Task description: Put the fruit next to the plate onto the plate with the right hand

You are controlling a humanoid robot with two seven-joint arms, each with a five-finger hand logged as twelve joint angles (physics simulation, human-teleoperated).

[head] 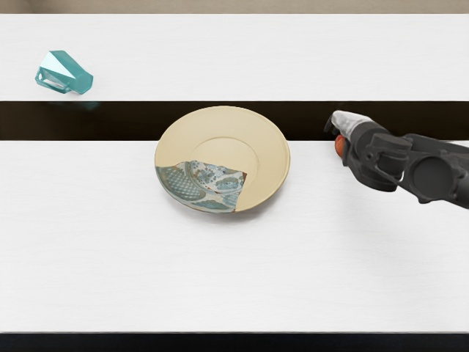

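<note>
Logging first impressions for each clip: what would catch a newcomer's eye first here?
The tan plate with a blue patterned wedge sits mid-table. From the right edge the dark right hand reaches over a bit of orange fruit beside the plate. A teal object lies at back left.

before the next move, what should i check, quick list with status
1. The right hand is at the fruit: ok, it covers most of it.
2. Grasp on the fruit is secure: cannot tell, hidden by the hand.
3. Fruit on the plate: not ok, it sits right of the plate, apart from it.
4. Plate free to receive: ok, nothing lies on it.
5. Path from fruit to plate: ok, nothing stands between.
6. The teal object is out of the way: ok, far back left.
</note>
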